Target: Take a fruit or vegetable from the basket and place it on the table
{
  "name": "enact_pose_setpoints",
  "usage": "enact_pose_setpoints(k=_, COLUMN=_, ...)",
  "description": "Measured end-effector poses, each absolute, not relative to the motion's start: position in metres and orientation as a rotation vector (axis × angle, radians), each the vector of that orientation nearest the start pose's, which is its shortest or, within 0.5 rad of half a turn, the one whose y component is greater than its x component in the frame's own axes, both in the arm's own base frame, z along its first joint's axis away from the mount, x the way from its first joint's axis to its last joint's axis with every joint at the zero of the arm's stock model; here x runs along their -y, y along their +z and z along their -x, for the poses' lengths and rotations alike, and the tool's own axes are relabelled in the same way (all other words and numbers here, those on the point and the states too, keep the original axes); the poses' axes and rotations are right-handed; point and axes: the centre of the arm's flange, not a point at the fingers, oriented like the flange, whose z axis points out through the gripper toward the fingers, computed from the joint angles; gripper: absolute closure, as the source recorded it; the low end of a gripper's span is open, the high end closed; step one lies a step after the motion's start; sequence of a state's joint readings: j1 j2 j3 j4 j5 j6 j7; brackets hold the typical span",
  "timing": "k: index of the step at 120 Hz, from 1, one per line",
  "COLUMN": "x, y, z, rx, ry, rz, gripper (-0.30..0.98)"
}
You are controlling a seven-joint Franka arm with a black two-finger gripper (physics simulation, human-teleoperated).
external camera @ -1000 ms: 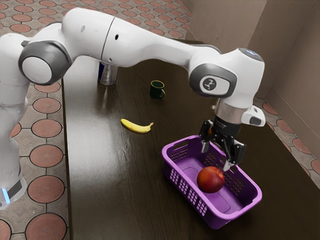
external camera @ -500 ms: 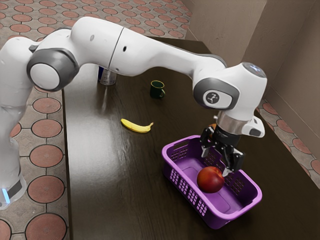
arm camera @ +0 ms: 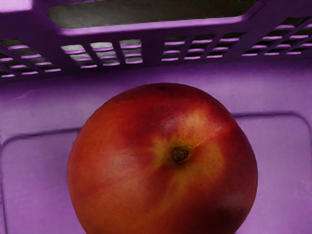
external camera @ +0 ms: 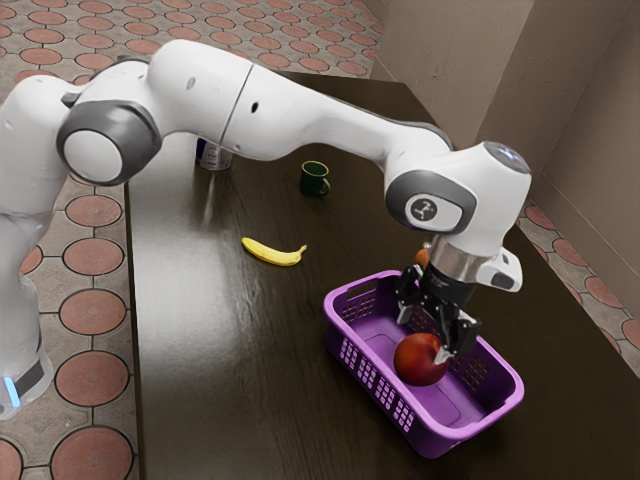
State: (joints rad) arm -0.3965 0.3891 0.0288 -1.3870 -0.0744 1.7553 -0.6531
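The tool point(external camera: 424, 335) is released, its fingers spread over the inside of the basket point(external camera: 442, 442), likely so they can straddle the fruit point(arm camera: 161, 170) resting on the basket floor just beneath. It points downward, which should help it clear the walls. The fruit looks like a nectarine: round, smooth, deep red with orange and yellow patches, its small brown stem hollow facing up toward the tool

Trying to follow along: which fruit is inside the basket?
The round red one: the purple basket surrounds it, while the banana lies outside, on the table.
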Motion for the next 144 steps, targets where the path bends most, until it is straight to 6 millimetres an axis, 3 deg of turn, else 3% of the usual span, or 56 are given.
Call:
enact_pose_setpoints(k=17, x=0.246, y=0.486, z=-0.629, rx=0.464, ry=0.075, rz=3.148, gripper=0.0)
enact_pose_setpoints(k=40, x=0.253, y=0.467, z=-0.637, rx=0.423, ry=0.101, rz=3.145, gripper=0.0)
enact_pose_setpoints(k=81, x=0.247, y=0.441, z=-0.647, rx=0.404, ry=0.149, rz=3.132, gripper=0.0)
enact_pose_setpoints(k=117, x=0.25, y=0.436, z=-0.647, rx=0.376, ry=0.149, rz=3.134, gripper=0.27)
enact_pose_setpoints(k=127, x=0.252, y=0.451, z=-0.643, rx=0.36, ry=0.11, rz=3.144, gripper=0.42)
enact_pose_setpoints(k=144, x=0.267, y=0.519, z=-0.618, rx=0.298, ry=-0.021, rz=3.187, gripper=0.44)
